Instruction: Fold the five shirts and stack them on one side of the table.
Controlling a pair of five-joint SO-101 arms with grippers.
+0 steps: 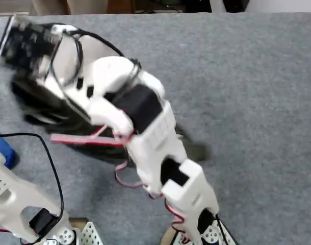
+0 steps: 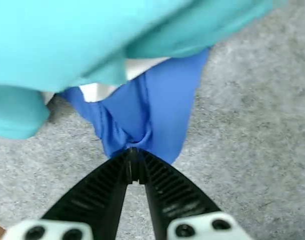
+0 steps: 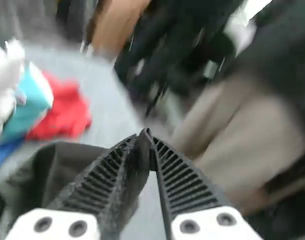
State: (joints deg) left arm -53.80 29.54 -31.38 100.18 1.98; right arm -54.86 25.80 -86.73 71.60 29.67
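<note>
As the right claw point(image 3: 146, 144) is clamped on the black shirt point(image 3: 47, 170) over the desk point(image 1: 247, 76), lay it flat slowly. The left claw point(image 2: 136, 165) pinches the blue shirt point(image 2: 162, 110), which lies partly under the teal shirt point(image 2: 92, 40).

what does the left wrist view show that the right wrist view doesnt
The left wrist view brings the left gripper, shut on a fold of the blue shirt, close up. The right wrist view brings the right gripper, shut on the black shirt, and a red shirt lying farther off. Shared by both: the teal shirt, the blue shirt and the grey table.
</note>
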